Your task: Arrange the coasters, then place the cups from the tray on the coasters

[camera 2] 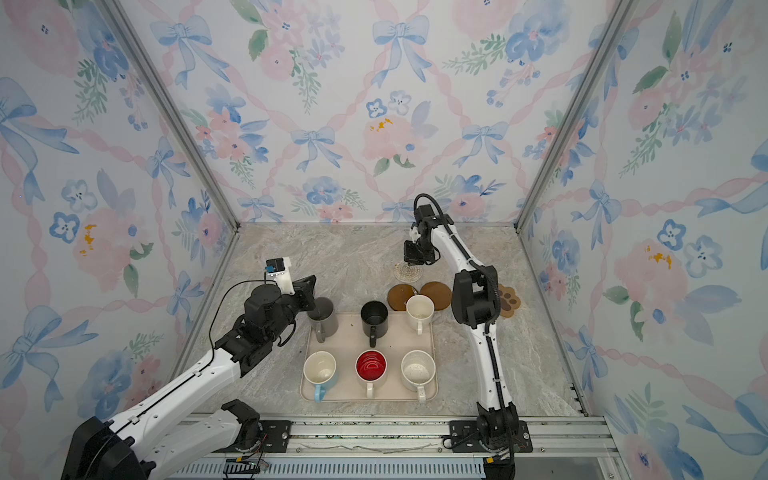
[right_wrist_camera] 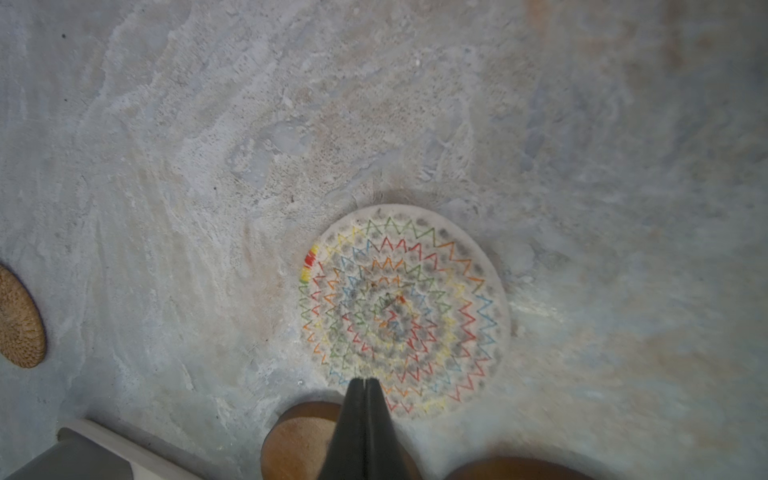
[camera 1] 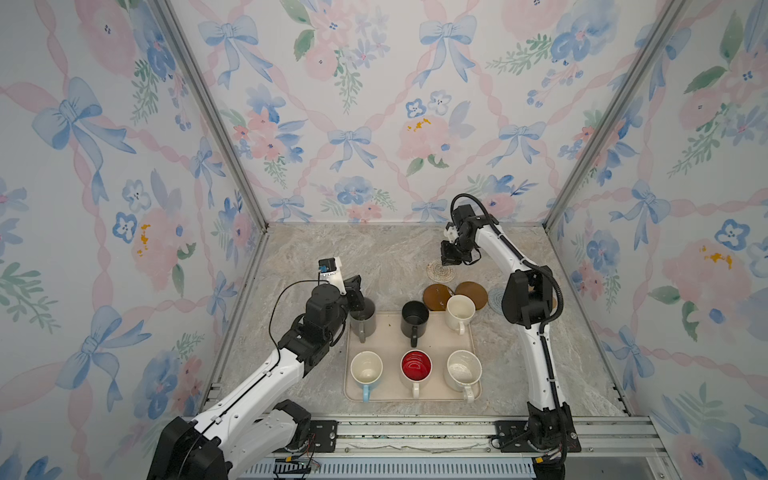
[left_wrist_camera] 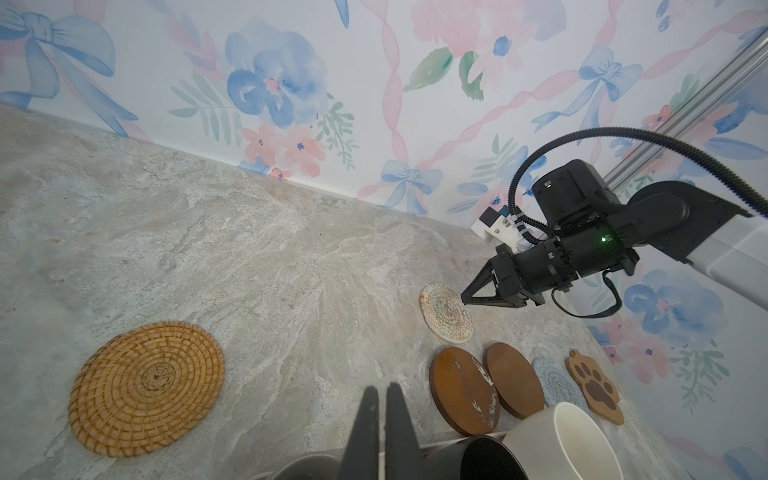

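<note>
The rail (camera 1: 415,432) carrying both arm bases is nearest you. Just beyond it the tray (camera 1: 436,345) lies on the table (camera 1: 332,249) with all six mugs upright. The blue mug (camera 1: 365,368), red mug (camera 1: 416,365) and speckled mug (camera 1: 463,368) are in its near row. The grey mug (camera 1: 368,324), black mug (camera 1: 414,318) and cream mug (camera 1: 460,309) are in its far row.

Your left gripper (left_wrist_camera: 381,388) hangs over the grey mug's far rim, fingers drawn together and holding nothing. Only the wrist views show you the rattan coaster (left_wrist_camera: 147,388), alone on the left beyond the tray. In both top views the left arm hides it.

Just past the tray's far right corner a row runs rightward, starting with the scuffed brown coaster (camera 1: 435,296) and the plain brown coaster (camera 1: 473,293). The right arm's elbow stands over the row's right end. In a top view you get the blue-grey coaster (camera 1: 496,299), and in a top view the paw coaster (camera 2: 508,299). The left wrist view shows all four.

Farther on, the pale coaster (camera 1: 440,271) lies flat, apart from the row. Your right gripper (right_wrist_camera: 365,379) is closed, tips at the coaster's right edge. You cannot tell whether they touch it.

From the tray's far rim to the back wall (camera 1: 374,124), the left and middle of the table lie open except for the rattan coaster. A wide stretch of table runs along each side of the tray.

The table is mottled grey-beige marble. Floral paper with blue bows and pink ribbons covers three walls, and there are aluminium posts (camera 1: 211,112) at the far corners.
</note>
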Available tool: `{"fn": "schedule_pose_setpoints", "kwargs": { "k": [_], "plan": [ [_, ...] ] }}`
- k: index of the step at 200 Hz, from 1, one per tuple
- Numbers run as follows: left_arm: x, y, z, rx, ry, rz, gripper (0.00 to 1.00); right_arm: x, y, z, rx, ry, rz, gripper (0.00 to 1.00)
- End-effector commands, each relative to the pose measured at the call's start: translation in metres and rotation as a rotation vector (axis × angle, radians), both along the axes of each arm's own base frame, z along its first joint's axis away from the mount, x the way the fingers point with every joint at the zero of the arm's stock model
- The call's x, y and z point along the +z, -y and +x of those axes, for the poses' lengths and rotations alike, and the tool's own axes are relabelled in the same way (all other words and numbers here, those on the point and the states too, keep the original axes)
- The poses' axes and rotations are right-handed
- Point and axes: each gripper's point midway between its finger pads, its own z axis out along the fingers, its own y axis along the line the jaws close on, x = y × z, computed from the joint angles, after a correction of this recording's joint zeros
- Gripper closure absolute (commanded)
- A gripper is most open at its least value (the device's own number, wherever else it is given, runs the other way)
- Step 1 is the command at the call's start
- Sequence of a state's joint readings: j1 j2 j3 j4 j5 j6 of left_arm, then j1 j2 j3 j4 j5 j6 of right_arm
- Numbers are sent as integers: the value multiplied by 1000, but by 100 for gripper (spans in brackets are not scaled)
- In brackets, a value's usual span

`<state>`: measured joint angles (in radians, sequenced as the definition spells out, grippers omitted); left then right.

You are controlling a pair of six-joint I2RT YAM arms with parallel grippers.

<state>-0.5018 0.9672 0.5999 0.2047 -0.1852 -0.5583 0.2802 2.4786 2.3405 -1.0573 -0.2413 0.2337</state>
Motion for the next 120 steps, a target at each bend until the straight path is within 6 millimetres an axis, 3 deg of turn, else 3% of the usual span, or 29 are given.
{"fn": "schedule_pose_setpoints", "kwargs": {
  "k": [1,69,120],
  "plan": [
    [5,-3,-3,10,30,3,100,-25,4,-13,14,-74,-49,100],
    [2,-6,-4,21,33,4,100,-54,11,-19,16,-137,-82,100],
    [-2,-6,-2,26,27,14,100,-63,4,-17,19,-154,-65,100]
  ]
}}
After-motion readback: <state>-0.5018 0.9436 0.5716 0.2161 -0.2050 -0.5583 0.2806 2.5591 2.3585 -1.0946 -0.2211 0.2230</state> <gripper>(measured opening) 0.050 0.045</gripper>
